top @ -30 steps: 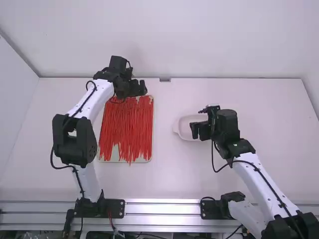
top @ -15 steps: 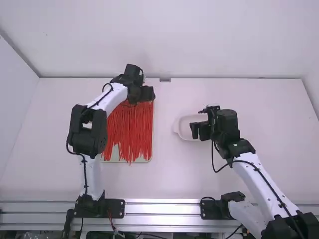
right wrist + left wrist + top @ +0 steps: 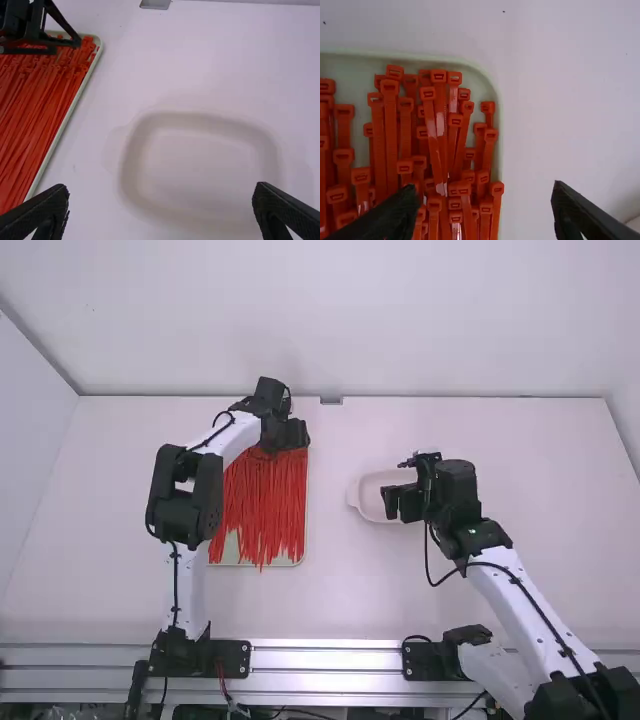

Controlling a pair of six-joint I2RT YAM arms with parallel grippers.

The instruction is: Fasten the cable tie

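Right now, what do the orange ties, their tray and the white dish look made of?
Cable ties: likely nylon, semi-gloss; moulded heads, pale glints on straps.
Tray: probably plastic, matte pale green, rounded moulded corner.
Dish: plastic or ceramic, can't tell; smooth matte white, soft rounded rim.

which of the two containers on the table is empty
The white dish on the right: nothing lies in it, whereas the pale green tray is heaped with orange cable ties.
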